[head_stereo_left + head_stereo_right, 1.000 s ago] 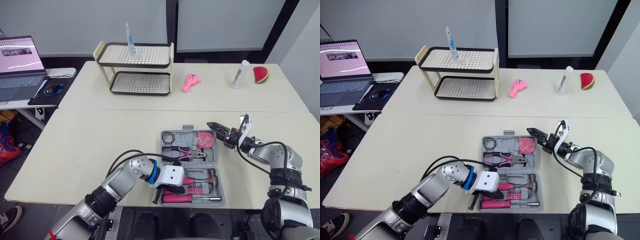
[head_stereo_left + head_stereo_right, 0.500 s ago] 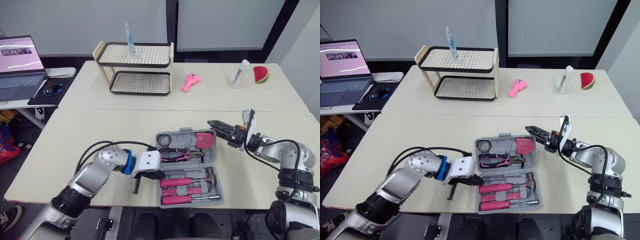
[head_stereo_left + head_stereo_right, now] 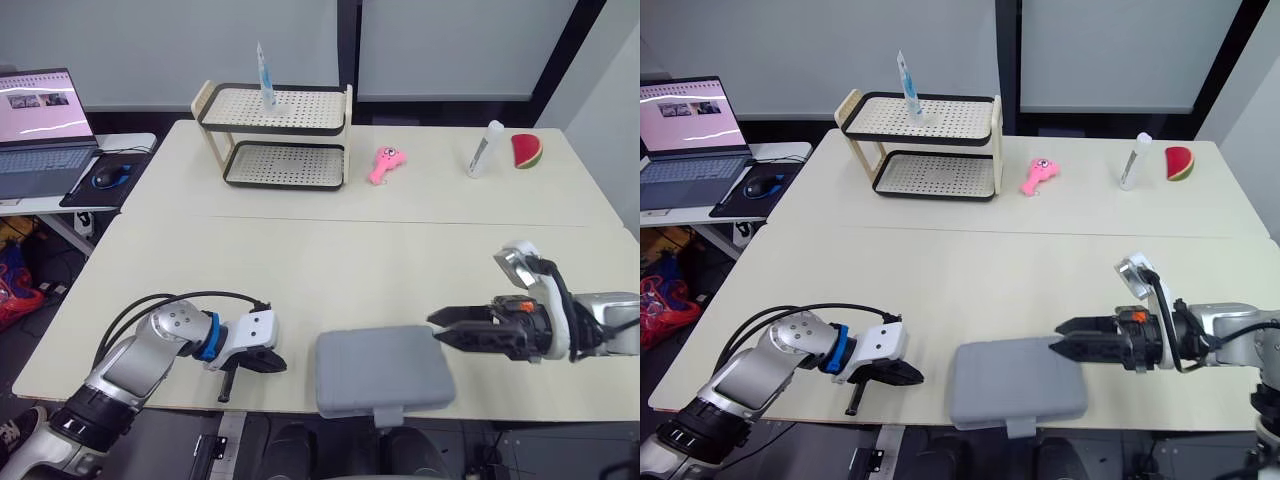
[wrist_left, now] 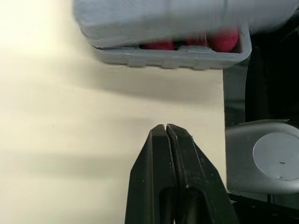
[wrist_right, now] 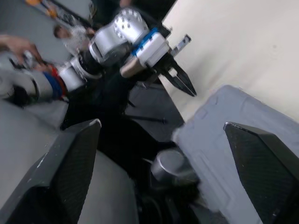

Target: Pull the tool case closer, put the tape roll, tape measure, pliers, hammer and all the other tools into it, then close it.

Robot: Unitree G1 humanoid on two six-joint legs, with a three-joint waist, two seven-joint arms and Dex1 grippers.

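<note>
The grey tool case [image 3: 380, 375] lies at the table's front edge with its lid down. In the left wrist view a narrow gap under the lid of the case [image 4: 163, 28] shows pink tool handles [image 4: 187, 44]. My left gripper [image 3: 272, 362] is shut and empty, resting on the table a short way left of the case. My right gripper [image 3: 445, 330] is open, its fingers [image 5: 261, 163] spread wide just over the case's right rear corner, holding nothing.
A two-tier rack [image 3: 275, 135] stands at the back, with a pink toy [image 3: 381, 163], a white bottle [image 3: 481, 148] and a watermelon slice [image 3: 525, 150] to its right. A laptop [image 3: 40, 115] sits on a side desk at the left.
The case lid has come down from open to closed. My right gripper swung forward and up to the case's right corner. My left gripper drew back to the left of the case.
</note>
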